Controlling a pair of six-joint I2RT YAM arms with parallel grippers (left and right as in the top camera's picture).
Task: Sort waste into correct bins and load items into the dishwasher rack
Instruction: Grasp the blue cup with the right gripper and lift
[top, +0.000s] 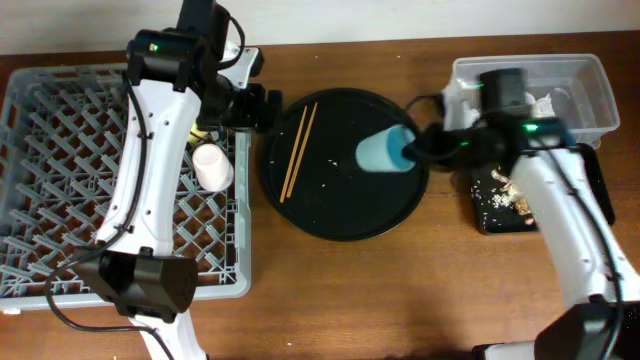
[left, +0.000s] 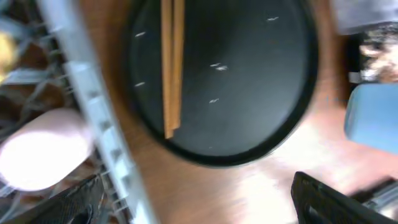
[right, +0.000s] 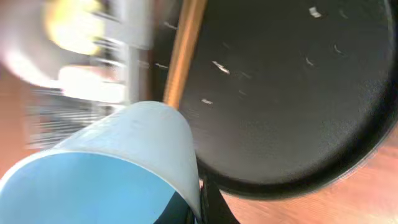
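Observation:
My right gripper (top: 408, 148) is shut on the rim wall of the light blue cup (top: 383, 150), which lies tilted over the round black tray (top: 345, 215). In the right wrist view the cup (right: 106, 168) fills the lower left, its wall pinched between the fingers (right: 208, 205). The chopsticks (top: 298, 148) lie on the tray's left side. My left gripper (top: 262, 108) stands open above the gap between the dishwasher rack (top: 60, 180) and the tray, with nothing between its fingers (left: 329, 199). A pink cup (top: 213, 165) lies in the rack; a yellow bowl (top: 203, 131) peeks out beside it.
A clear tub (top: 590, 85) holding white paper stands at the back right. In front of it a black rectangular tray (top: 485, 215) holds tan scraps. Small crumbs dot the round tray. The rack wall (left: 93, 106) runs close to the left gripper.

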